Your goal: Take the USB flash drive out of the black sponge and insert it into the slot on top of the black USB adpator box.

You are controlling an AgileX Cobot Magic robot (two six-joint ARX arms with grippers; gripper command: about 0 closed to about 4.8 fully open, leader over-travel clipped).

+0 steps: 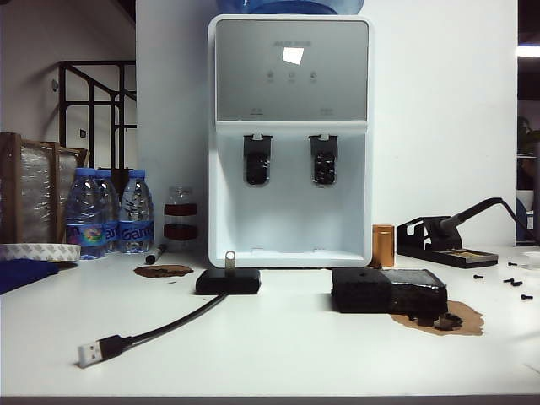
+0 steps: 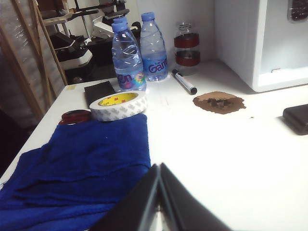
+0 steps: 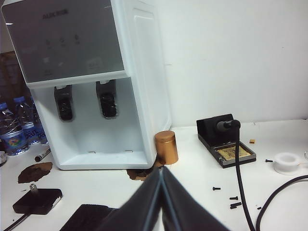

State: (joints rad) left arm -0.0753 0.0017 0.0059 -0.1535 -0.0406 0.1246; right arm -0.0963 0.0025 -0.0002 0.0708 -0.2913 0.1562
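USB flash drive (image 1: 229,259) already stands upright out of the top of the black USB adpator box (image 1: 228,281), its loop end uppermost, so you can see it seated in the slot, though the slot itself is hidden under it; from the right wrist view the same small silver stick (image 3: 33,187) rises, slightly tilted, from the flat box (image 3: 37,201); the box sits on the white table (image 1: 278,354) in front of the water dispenser (image 1: 289,139), and its black cable (image 1: 169,322) runs toward you to a silver plug (image 1: 90,353); the black sponge (image 1: 388,290) lies well apart from the box on the other side, partly over a brown patch (image 1: 447,321), one half glossier than the other

Your left gripper (image 2: 159,192) hangs low above the edge of a blue cloth (image 2: 82,168), its fingers pressed together with nothing between them; near it you have a roll of tape (image 2: 118,105), water bottles (image 2: 139,53) and a marker pen (image 2: 185,82); your right gripper (image 3: 161,195) is likewise pressed together and empty, poised above the table near the sponge's corner (image 3: 91,216); beyond it stand a copper-coloured can (image 3: 166,147) and a soldering iron stand (image 3: 225,139); neither gripper touches any task thing
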